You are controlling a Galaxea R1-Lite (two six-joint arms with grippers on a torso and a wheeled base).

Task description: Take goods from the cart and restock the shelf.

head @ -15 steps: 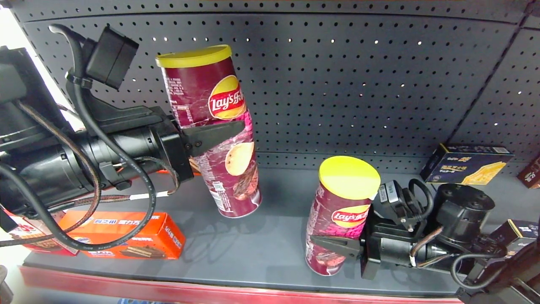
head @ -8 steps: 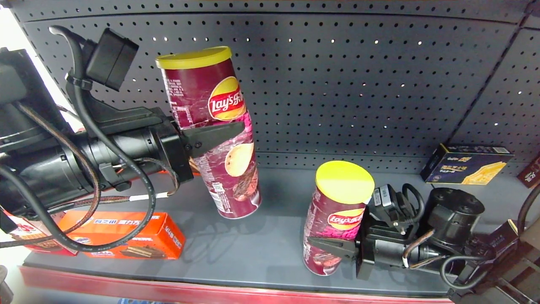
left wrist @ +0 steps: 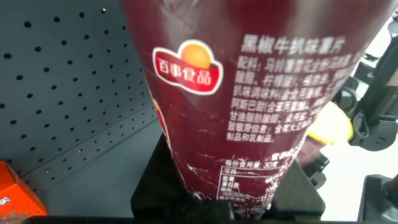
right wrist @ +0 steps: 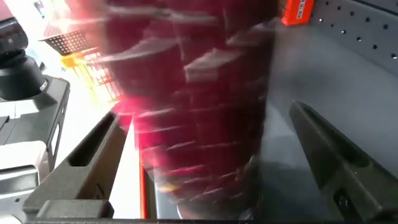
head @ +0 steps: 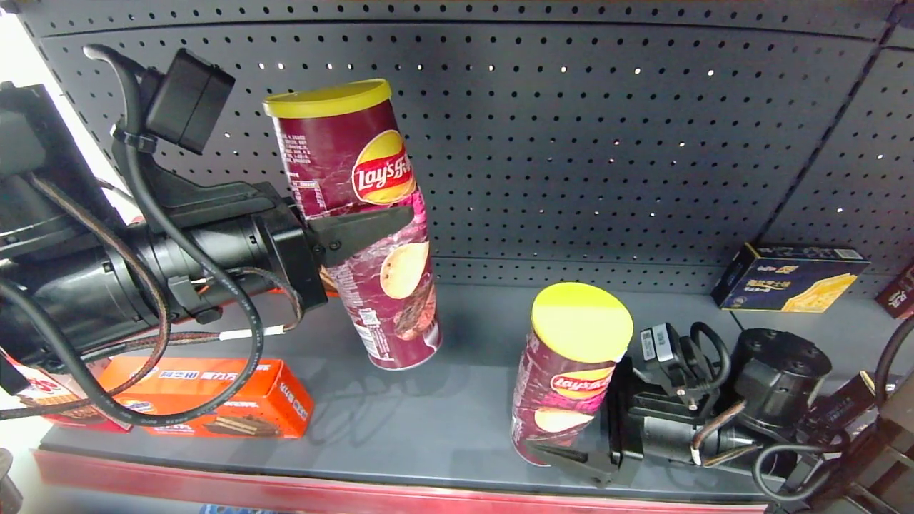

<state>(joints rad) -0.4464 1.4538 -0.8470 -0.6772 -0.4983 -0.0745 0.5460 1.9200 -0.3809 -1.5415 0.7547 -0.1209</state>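
Note:
Two maroon chip cans with yellow lids are at the grey shelf (head: 457, 421). My left gripper (head: 385, 221) is shut on the left can (head: 343, 157) at mid-height; that can (left wrist: 249, 93) leans, its base low over the shelf near the back. The right can (head: 571, 371) stands on the shelf close to the front edge. My right gripper (head: 564, 428) is open around its lower part, the near finger (head: 571, 457) clear of the can's wall. In the right wrist view the can (right wrist: 199, 112) sits between the fingers (right wrist: 329, 155), with a gap on one side.
An orange box (head: 214, 400) lies at the shelf's front left, below my left arm. A dark blue box (head: 785, 278) leans at the back right. The pegboard (head: 571, 143) closes the back. Bare shelf lies between the two cans. The front edge (head: 357, 492) is red.
My right gripper has opened: its near finger swung down off the right can, which settled slightly lower and to the left. The left arm and its can have stayed put.

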